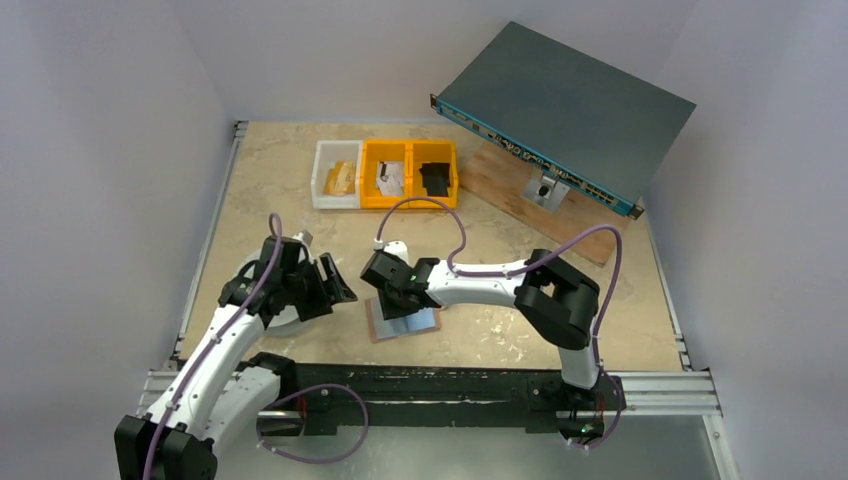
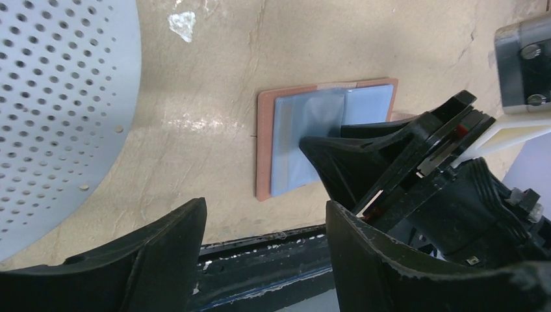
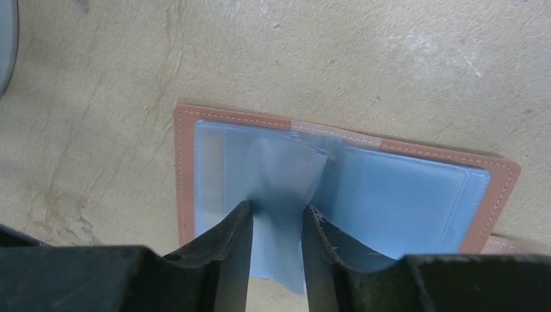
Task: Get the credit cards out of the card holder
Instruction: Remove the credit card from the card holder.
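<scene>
Tan card holder (image 3: pixel 416 195) lies open at six o'clock of table centre, no credit cards visibly out; my right gripper (image 3: pixel 277 218), half-closed, straddles a blurred pale blue leaf (image 3: pixel 286 175), hold uncertain; left gripper (image 2: pixel 264 205) hovers open, empty, at nine o'clock.

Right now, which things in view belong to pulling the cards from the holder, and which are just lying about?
Job: card holder, open flat; pale blue card or sleeve between the fingers of the right gripper; left gripper, open alongside.
Lying about: perforated disc; white bin; yellow bins; network switch; wooden board.
</scene>
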Motion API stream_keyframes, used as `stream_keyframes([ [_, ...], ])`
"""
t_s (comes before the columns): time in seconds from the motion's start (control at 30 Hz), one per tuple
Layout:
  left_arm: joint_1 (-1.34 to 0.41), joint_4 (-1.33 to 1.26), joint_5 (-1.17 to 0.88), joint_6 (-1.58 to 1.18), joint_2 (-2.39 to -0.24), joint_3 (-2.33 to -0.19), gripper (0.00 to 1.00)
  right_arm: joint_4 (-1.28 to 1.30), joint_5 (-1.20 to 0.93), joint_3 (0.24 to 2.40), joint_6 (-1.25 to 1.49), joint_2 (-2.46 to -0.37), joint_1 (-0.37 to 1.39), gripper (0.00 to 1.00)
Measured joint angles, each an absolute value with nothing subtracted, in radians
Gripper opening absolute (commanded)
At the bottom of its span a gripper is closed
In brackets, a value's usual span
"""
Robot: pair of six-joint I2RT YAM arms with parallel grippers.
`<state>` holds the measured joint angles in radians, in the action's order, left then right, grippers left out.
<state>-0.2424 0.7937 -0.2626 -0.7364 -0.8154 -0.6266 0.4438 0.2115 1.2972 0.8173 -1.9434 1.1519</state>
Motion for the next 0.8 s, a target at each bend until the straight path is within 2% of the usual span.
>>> stream_keyframes([
  [0.1,-0.242,0.769,-0.29,-0.746,-0.827,-0.597,0.62,0.429,0.198,1.285,0.817,-1.941,1.144,0.14],
  [0.33,-0.279,0.677,-0.373,-0.767,-0.904,-0.541,0.52,0.324,0.088,1.193,0.83,-1.9,1.088,0.03],
  [0.57,-0.392,0.55,-0.399,-0.817,-1.022,-0.517,0.47,0.171,-0.068,1.083,0.852,-1.865,1.018,0.01],
  [0.8,-0.421,0.421,-0.422,-0.854,-1.154,-0.497,0.43,0.008,-0.179,1.004,0.879,-1.865,0.981,0.01],
])
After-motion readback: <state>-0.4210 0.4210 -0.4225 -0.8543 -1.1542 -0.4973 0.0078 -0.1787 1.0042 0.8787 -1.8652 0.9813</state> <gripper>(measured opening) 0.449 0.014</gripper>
